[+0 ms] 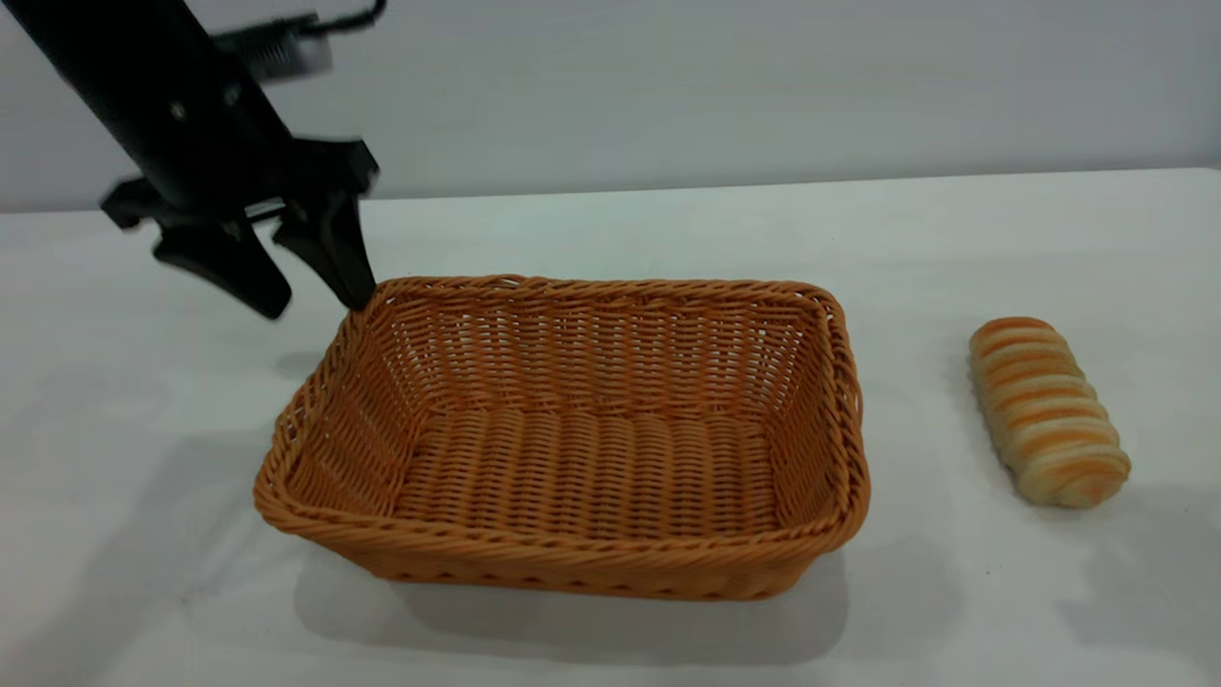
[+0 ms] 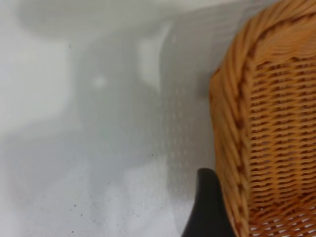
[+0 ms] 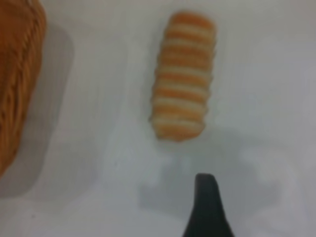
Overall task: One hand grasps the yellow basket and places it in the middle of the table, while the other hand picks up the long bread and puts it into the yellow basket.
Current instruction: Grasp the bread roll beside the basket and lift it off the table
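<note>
Your left claw (image 1: pixel 310 286) spread wide, empty, inner finger at the basket's (image 1: pixel 572 439) 11 o'clock corner, bread (image 1: pixel 1046 410) on tabletop (image 1: pixel 668 229) at basket's 3 o'clock, right claw open.

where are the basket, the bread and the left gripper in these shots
yellow basket (image 1: pixel 591 468): exterior view, woven floor.
long bread (image 1: pixel 1046 410): exterior view, striped top.
left gripper (image 1: pixel 320 301): exterior view, midway between its open fingertips.
</note>
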{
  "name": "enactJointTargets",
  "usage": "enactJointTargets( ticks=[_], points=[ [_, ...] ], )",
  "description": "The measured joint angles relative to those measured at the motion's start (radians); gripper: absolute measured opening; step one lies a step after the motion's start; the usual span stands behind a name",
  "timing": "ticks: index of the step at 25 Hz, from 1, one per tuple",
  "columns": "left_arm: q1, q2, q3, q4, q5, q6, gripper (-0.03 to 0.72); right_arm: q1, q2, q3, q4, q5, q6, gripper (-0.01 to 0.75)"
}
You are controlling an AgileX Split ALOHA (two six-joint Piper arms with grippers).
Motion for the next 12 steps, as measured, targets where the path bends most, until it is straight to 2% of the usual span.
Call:
enactJointTargets(
  ticks=[5, 12],
  points=[
    [0.0, -0.076, 0.0, 0.014, 0.016, 0.0, 0.584, 0.0, 0.199, -0.096, 0.045, 0.011, 0.0, 0.595],
    [0.0, -0.182, 0.0, 0.036, 0.026, 0.0, 0.584, 0.0, 0.443, -0.289, 0.083, 0.101, -0.009, 0.593]
  ],
)
